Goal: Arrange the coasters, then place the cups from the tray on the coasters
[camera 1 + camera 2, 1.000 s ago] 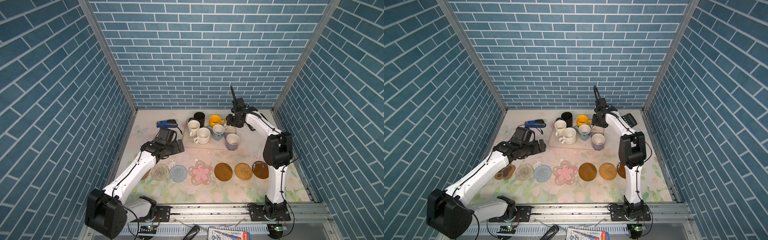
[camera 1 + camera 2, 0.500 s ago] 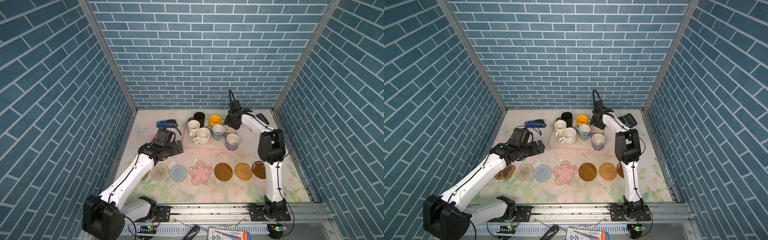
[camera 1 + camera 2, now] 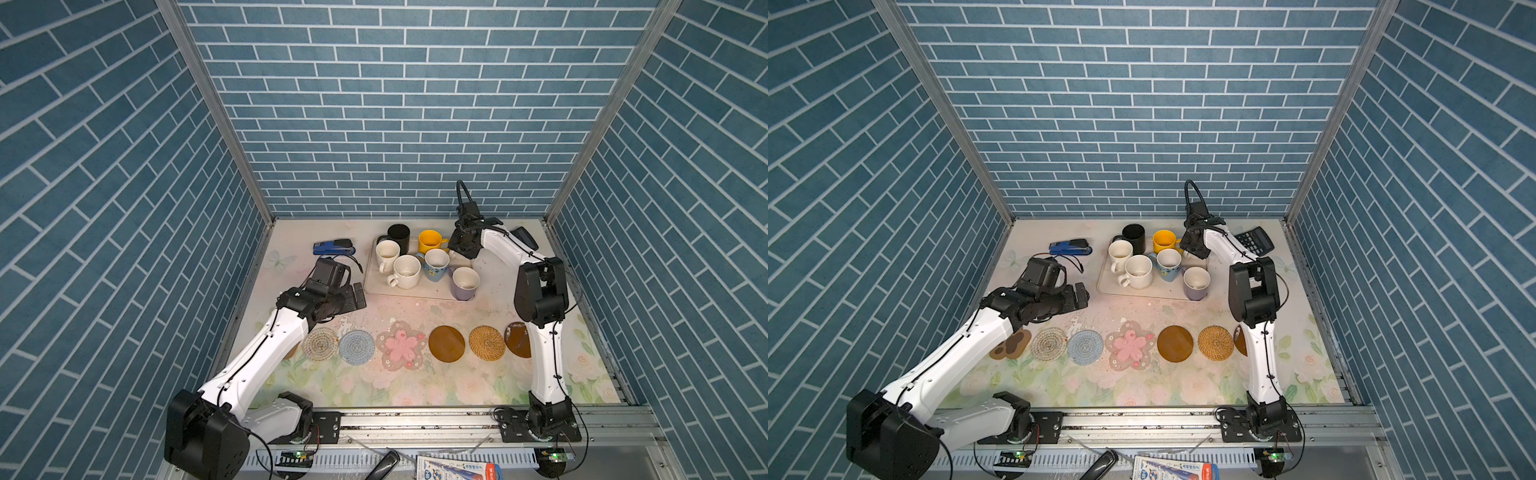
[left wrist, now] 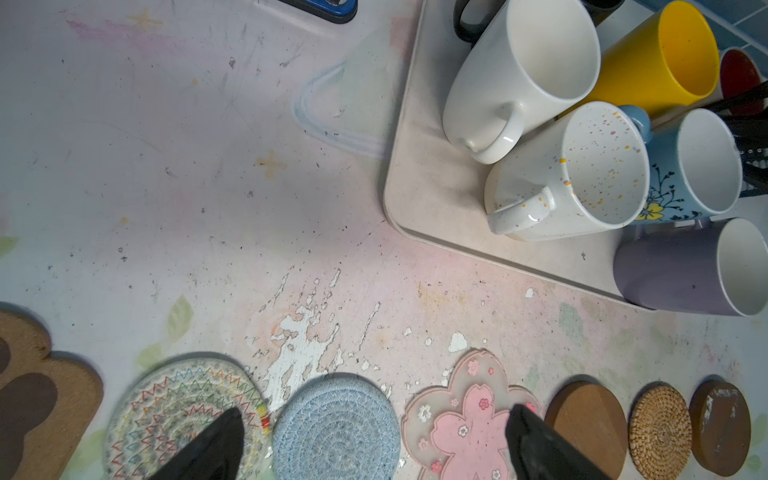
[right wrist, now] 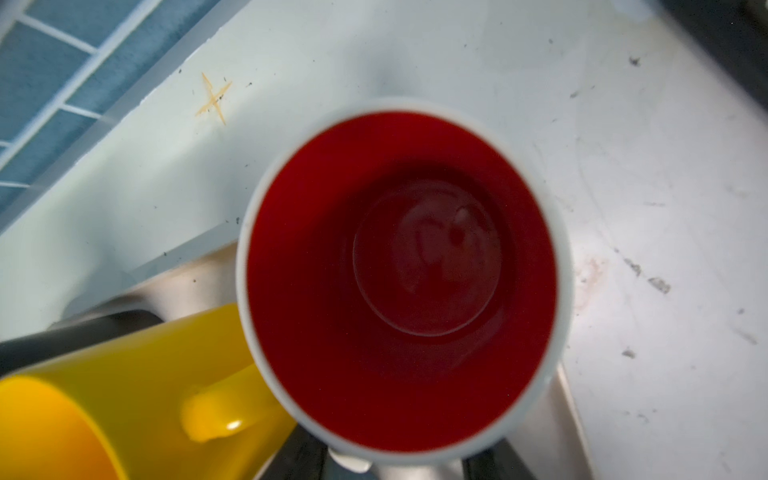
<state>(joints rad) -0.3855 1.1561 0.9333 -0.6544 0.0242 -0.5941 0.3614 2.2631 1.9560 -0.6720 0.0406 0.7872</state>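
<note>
Seven coasters (image 3: 401, 348) lie rowed | step: first cup pickup | red-lined cup (image 5: 399, 282) at tray (image 4: 424, 174) corner, directly under right jaws, handle seemingly between them; clench: cannot tell | left jaws released | next: close firmly, lift clear of yellow cup (image 5: 104, 395)

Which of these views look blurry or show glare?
Right wrist view: red-lined cup close, rim soft; glare spot on the yellow cup handle. Left wrist view: mostly sharp, highlights on the plain white cup handle. Both top views: sharp.
</note>
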